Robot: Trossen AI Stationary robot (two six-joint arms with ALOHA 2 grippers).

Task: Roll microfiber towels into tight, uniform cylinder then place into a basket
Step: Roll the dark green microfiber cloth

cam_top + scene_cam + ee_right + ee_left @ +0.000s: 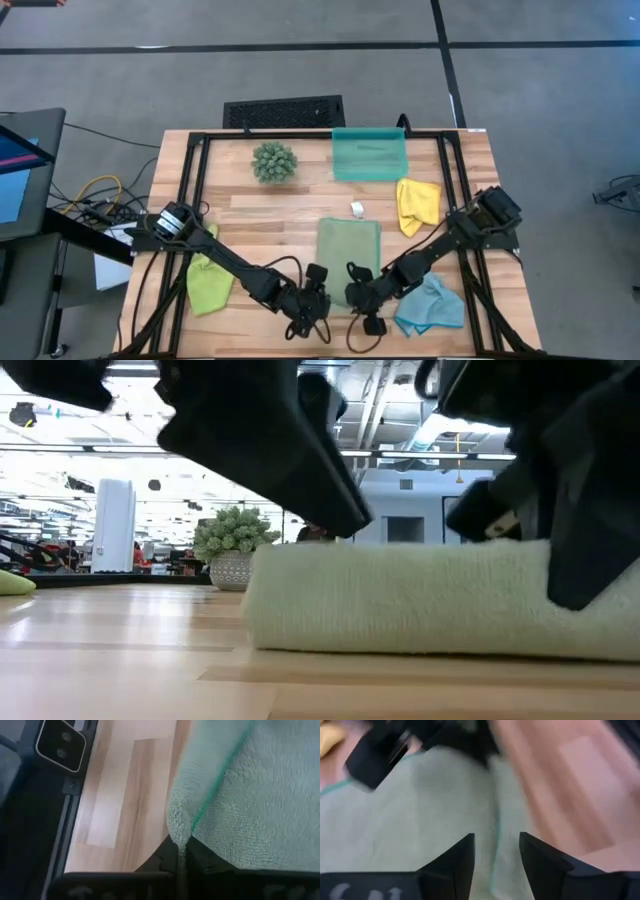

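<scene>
While both arms reached to the near edge of the worktop (270,215), the sage green towel (349,250) lay flat at its centre, its near edge raised in a low fold. The right gripper (181,856) had its jaws clenched on a pinch of that towel's edge. The left gripper (496,851) hovered over the same towel, jaws released and parted. The basket (369,155) stood at the far side, beside the plant ball (274,161). Yellow towel (417,203), light blue towel (430,306) and lime green towel (208,279) lay apart.
</scene>
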